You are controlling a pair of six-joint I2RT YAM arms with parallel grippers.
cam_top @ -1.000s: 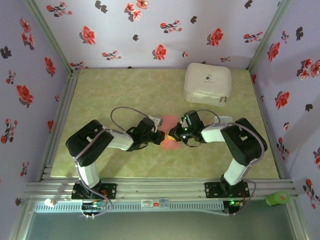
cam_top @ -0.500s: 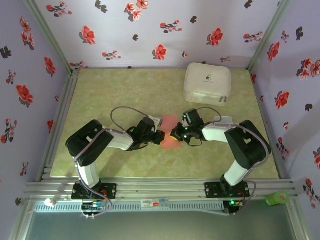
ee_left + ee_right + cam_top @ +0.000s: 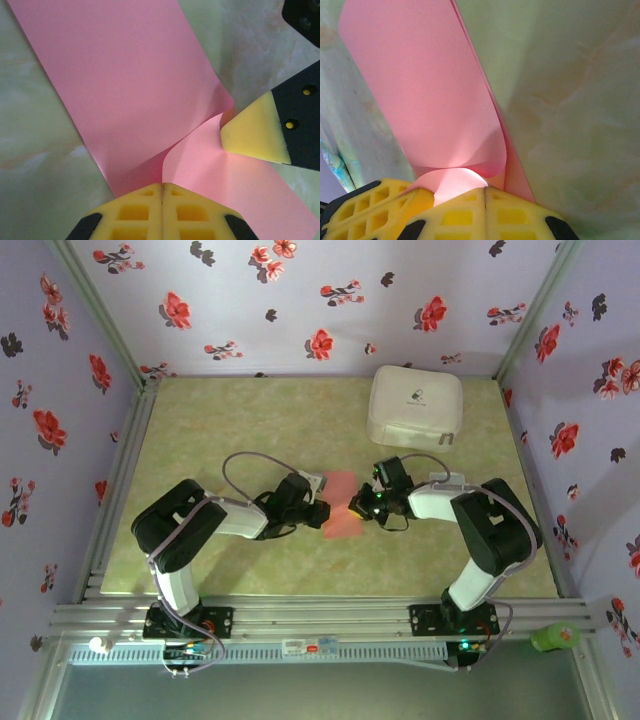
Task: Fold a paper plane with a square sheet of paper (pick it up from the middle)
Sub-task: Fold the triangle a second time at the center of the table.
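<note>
Left wrist: the square sheet of paper is pinched by the left gripper. The right gripper is clamped on it too.

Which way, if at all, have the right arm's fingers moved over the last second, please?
Yes: the right arm's fingers have shifted right, slightly toward the white case, shut on the square sheet of paper.

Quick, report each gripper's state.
Left gripper: shut on the paper.
Right gripper: shut on the paper.
</note>
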